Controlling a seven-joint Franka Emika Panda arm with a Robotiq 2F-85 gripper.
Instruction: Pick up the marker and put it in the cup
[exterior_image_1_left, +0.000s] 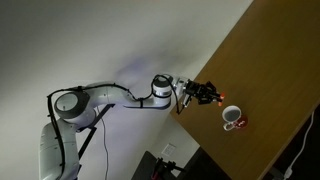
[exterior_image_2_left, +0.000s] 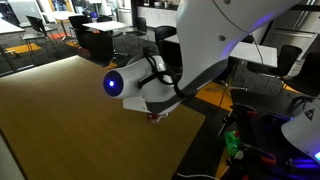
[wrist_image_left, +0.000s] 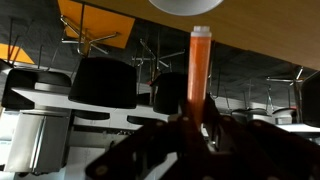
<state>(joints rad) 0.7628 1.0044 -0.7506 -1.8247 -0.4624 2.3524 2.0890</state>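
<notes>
- A wooden table (exterior_image_1_left: 270, 70) fills the right of the frame in an exterior view. The white robot arm (exterior_image_1_left: 110, 97) reaches in from the lower left toward its edge.
- In an exterior view the arm's white bulk (exterior_image_2_left: 220, 40), with a blue light (exterior_image_2_left: 112, 84) glowing on it, fills the middle of the frame. It covers the pincer and most of the task's things (only part of the cup can be made out there). Office tables and chairs stand behind, across the top.
- In the wrist view two dark chair backs (wrist_image_left: 105, 80) sit at centre left, behind the pincer.
- The marker (wrist_image_left: 199, 65) is a thin orange-red stick standing upright at centre right of the wrist view. Its lower end is clamped in the gripper (wrist_image_left: 196, 118), whose dark fingers close on it at the bottom of the frame.
- The cup (wrist_image_left: 185, 5) shows as a white rounded edge at top centre, just above the marker's tip.
- In an exterior view the cup (exterior_image_1_left: 232, 118) stands on the table, red outside with a white rim, and the gripper (exterior_image_1_left: 205, 93) is near it, to its upper left.
- Count: one marker, one cup, one arm, one pincer.
</notes>
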